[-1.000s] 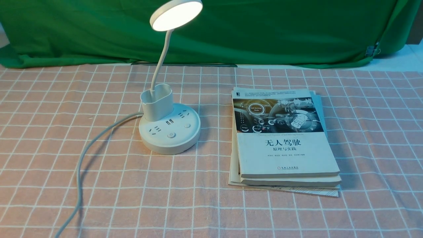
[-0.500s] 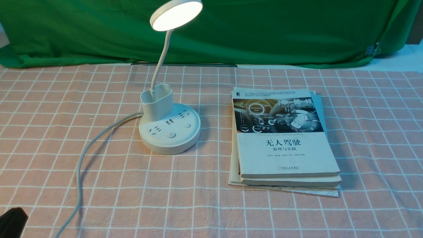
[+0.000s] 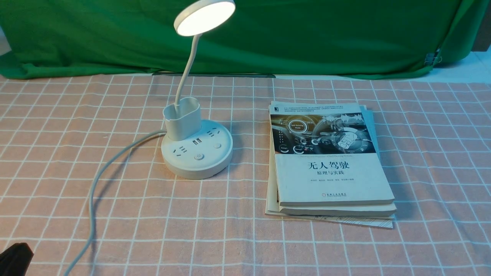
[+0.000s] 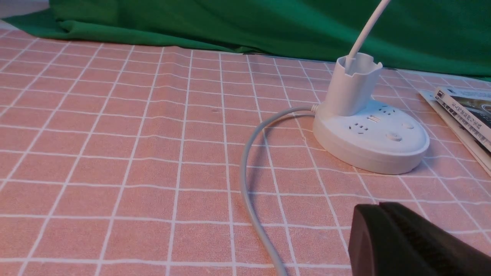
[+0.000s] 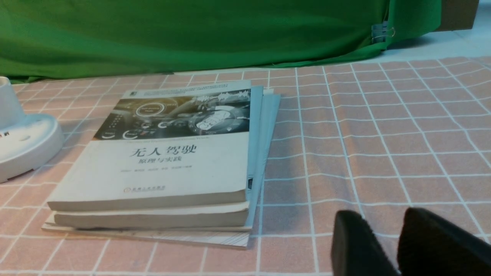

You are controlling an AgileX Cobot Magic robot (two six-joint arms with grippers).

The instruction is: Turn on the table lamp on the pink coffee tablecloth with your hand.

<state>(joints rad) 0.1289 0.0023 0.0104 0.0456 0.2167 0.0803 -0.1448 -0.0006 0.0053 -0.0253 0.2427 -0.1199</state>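
- Note table lamp [image 3: 196, 168] upright on pink coffee tablecloth [image 3: 238, 245], left of stacked books [image 3: 333, 180] and well apart from them.
- Disc head [image 3: 205, 19] lit, so judge task as likely done.
- Round base flat on cloth, probably to brace against a push on power button [image 3: 198, 156].
- Cord [image 3: 92, 214] looped away past buttons' far side from books, leaving button access unblocked.
- Left gripper [image 4: 378, 207] near cord but apart from lamp; fingertips together, empty, likely for pressing rather than grasping.
- Right gripper [image 5: 383, 212] with fingertips apart, holding nothing, near books; probably not needed.
- Next, likely just keep both clear; could snag cord or hit button again, switching light off.
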